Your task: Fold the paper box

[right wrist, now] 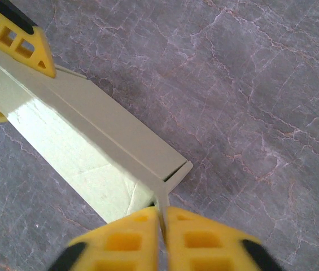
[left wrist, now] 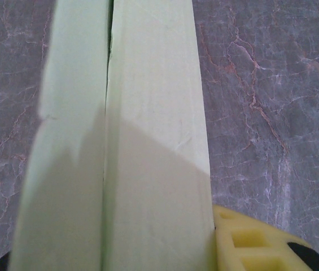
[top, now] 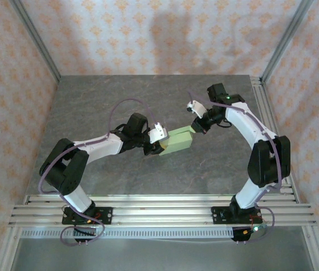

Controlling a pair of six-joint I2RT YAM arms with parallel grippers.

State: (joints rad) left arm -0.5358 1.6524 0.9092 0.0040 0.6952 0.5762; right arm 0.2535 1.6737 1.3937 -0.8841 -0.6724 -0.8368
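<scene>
Aluminium rails [top: 159, 206] at the near edge of the table [top: 119, 90] carry the bases of both arms, left and right. From there the two arms bend inward over the grey, veined surface and meet at the paper box [top: 177, 139], a pale yellow-green card box a little right of the table's centre. Whether it rests on the surface or is held just above it cannot be told.

The left gripper [top: 160, 144] is clamped on the box's left end. In the left wrist view the box runs straight away from the camera, a lengthwise seam [left wrist: 107, 113] splitting its top face, and one yellow finger [left wrist: 249, 245] presses against its right side.

The right gripper [top: 193, 129] holds the opposite end. In the right wrist view its yellow fingers [right wrist: 204, 237] are pressed together on a thin flap [right wrist: 176, 174] at the box's near corner, and the left gripper's yellow fingers sit either side of the far end.

Behind the table stand walls [top: 165, 34] papered in an orange floral print.
</scene>
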